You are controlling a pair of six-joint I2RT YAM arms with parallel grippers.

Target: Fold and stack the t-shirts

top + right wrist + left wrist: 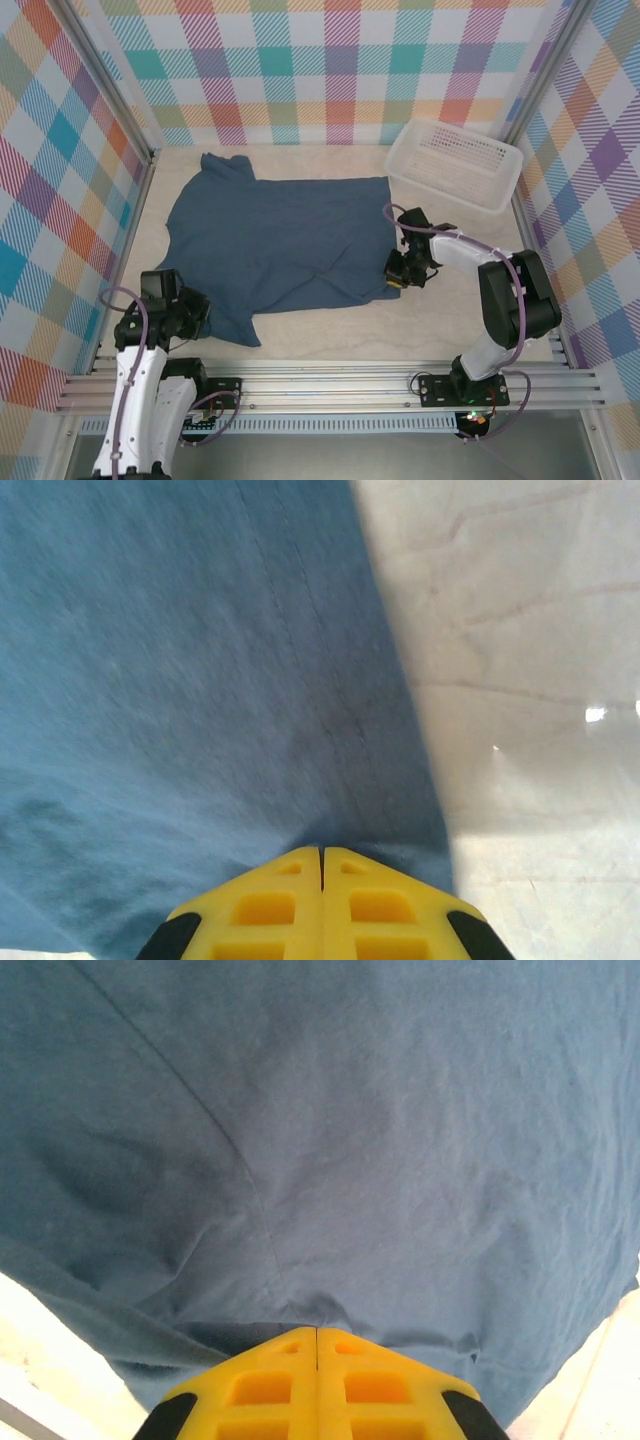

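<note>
Looking down from the top camera: finding the t-shirt (280, 240) spread nearly flat over the middle and left of the table (330, 335), hem toward the right edge, one sleeve reaching toward the far-left corner, the other trailing toward the near edge. Reading the left gripper (200, 316) as closed at that near sleeve and the right gripper (393, 281) as closed at the near corner of the hem. Noting the white basket (440, 195) in the far-right corner, just beside the hem's far end, and bare surface along the near edge and right of the hem for swinging a fold across.

Turning to the left wrist camera: seeing the left gripper (317, 1335) with fingers pressed together and fabric puckering right at the tips, so probably pinching a thin fold of the t-shirt (380, 1140). Judging the cloth soft, light and limp, likely sagging and dragging when lifted, hence taking it at seams and corners, not mid-panel.

Turning to the right wrist camera: seeing the right gripper (321, 852) likewise closed tight, apparently nipping the hem corner of the t-shirt (170, 680), with bare table (520, 680) lying open to the right of that edge
</note>
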